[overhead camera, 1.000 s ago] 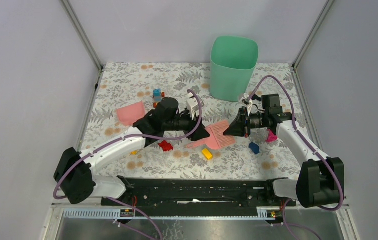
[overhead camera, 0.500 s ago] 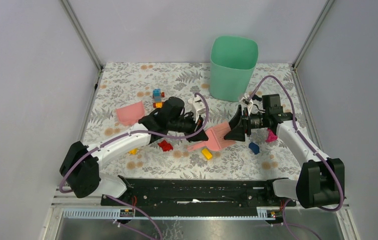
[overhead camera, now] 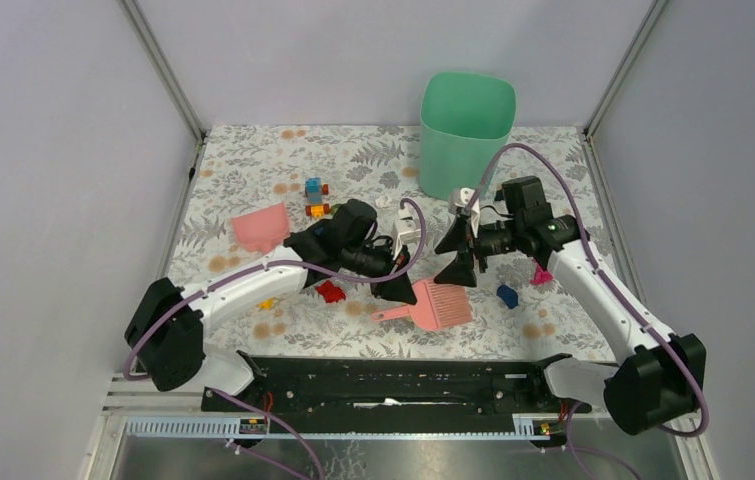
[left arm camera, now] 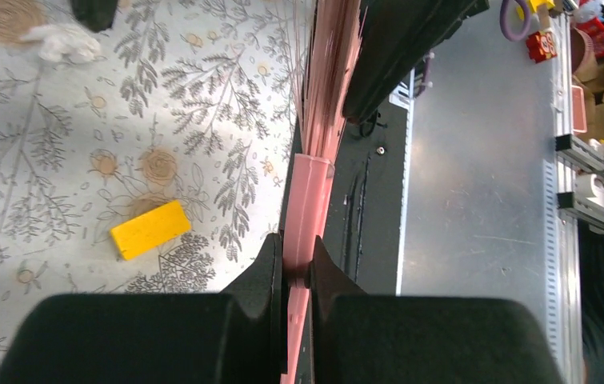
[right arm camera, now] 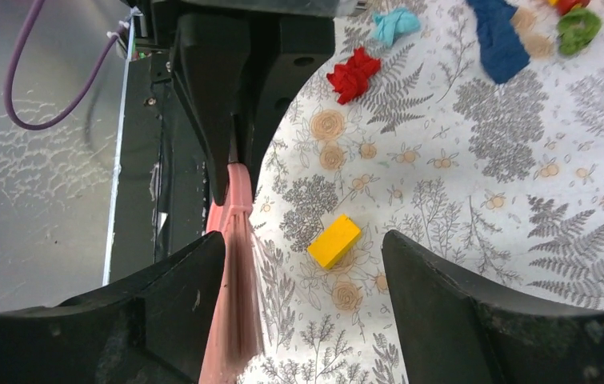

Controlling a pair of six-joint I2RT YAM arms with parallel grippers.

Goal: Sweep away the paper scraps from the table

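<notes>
Left gripper (left arm camera: pixel 297 268) is clamped on the pink brush (left arm camera: pixel 320 88) handle. One paper scrap (left arm camera: pixel 62 42) lies on the table (left arm camera: pixel 34 160) ahead of it, beyond a yellow brick (left arm camera: pixel 150 229). Right gripper (right arm camera: pixel 302 252) hangs with jaws apart over the bristles, empty. Likely step: readying the brush. The next move calls for lowering the bristles behind the scrap. That scrap shows only at the left wrist, the dustpan (overhead camera: pixel 261 226) only from above.

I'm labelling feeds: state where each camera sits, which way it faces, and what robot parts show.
Top external: above and behind the robot, looking down on the table; left arm and right arm show.
Left wrist: on that arm, looking along the left hand, shut on the pink brush.
Right wrist: on its arm, looking down past the open right hand.
Wrist views share the brush and yellow brick.
</notes>
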